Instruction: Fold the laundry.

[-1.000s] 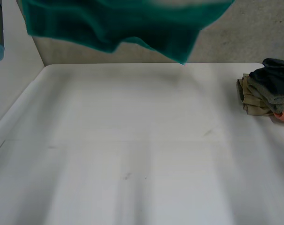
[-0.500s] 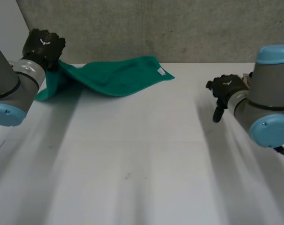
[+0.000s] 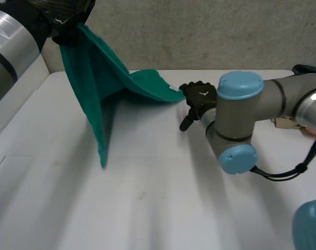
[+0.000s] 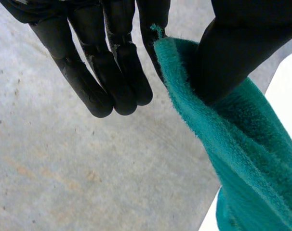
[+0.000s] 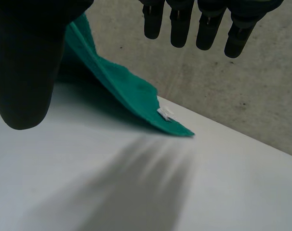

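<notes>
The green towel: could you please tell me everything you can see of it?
The green towel looks like fuzzy teal terry cloth, with a small white tag at one corner. The left hand pinches an edge between thumb and finger and holds it high, so it hangs in a long fold. The tagged corner lies on the white table near the open right hand, which does not grip it.

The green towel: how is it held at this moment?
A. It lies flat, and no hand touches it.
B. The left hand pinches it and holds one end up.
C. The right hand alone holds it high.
B: the left hand pinches the towel between thumb and fingers, high above the table; the right hand is open.
</notes>
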{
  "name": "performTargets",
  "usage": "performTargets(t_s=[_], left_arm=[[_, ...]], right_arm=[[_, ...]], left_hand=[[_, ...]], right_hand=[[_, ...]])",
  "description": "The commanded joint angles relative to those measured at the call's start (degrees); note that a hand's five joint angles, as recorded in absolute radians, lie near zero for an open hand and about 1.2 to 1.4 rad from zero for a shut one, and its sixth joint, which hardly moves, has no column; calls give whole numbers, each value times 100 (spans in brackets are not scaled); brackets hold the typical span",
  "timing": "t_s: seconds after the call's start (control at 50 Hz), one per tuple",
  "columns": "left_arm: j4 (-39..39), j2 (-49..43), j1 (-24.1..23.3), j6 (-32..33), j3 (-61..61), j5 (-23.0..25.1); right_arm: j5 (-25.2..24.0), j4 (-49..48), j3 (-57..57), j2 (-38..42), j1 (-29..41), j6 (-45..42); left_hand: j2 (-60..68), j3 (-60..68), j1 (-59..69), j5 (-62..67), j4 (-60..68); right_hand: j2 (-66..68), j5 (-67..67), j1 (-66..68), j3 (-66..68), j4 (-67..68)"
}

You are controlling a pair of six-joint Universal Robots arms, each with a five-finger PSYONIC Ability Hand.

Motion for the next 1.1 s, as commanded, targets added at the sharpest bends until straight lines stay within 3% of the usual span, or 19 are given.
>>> performTargets(t_s=[0.02,0.16,0.26,0.3,0.36,0.38,0.58,0.72,0.88,0.98,1.1], left_arm=[[-36,499,-141,88,-204,96],[-194,851,-273,0,-134,35],[-344,1027,-413,-219,42,-79],[-379,1079,-431,-289,68,-114],[-405,1202,-422,-430,103,-158],[-397,1229,-413,-465,103,-167],[-362,1589,52,-1115,200,-185],[-379,1616,807,-1300,147,17],[-546,1160,1801,-1265,-336,772],[-590,369,2003,-1099,-389,949],[-756,-765,1986,-703,-82,712]], right_arm=[[-14,41,-601,575,128,14],[-128,164,-619,1050,409,49],[337,6,-733,1261,514,76],[574,-47,-803,1287,497,75],[961,-100,-830,1261,348,67],[1023,-100,-821,1235,295,58],[900,-118,-40,190,-724,409],[321,576,795,-1566,-1585,226],[-1419,1551,1060,-3738,-2763,-1856],[-1508,2281,691,-4144,-2896,-2368],[-1956,2914,409,-3530,-2958,-2613]], left_hand=[[1135,1177,1248,1366,1135],[1135,1177,1248,1366,1135],[1135,1177,1248,1366,1135],[1135,1177,1248,1366,1135],[1135,1177,1248,1366,1135],[1135,1177,1248,1366,1135],[1135,1177,1248,1366,1135],[1135,1177,1248,1366,1135],[1135,1177,1248,1366,1135],[1135,1177,1248,1366,1135],[1135,1177,1248,1366,1135]], right_hand=[[-246,-246,-327,-221,-248],[-246,-246,-327,-221,-248],[-63,-63,-144,-38,-65],[792,792,711,816,790],[5826,5826,5745,5851,5824],[6745,6744,6664,6769,6743],[6754,6754,6673,6779,6752],[6754,6754,6673,6779,6752],[6754,6754,6673,6779,6752],[6754,6754,6673,6779,6752],[6754,6754,6673,6779,6752]])
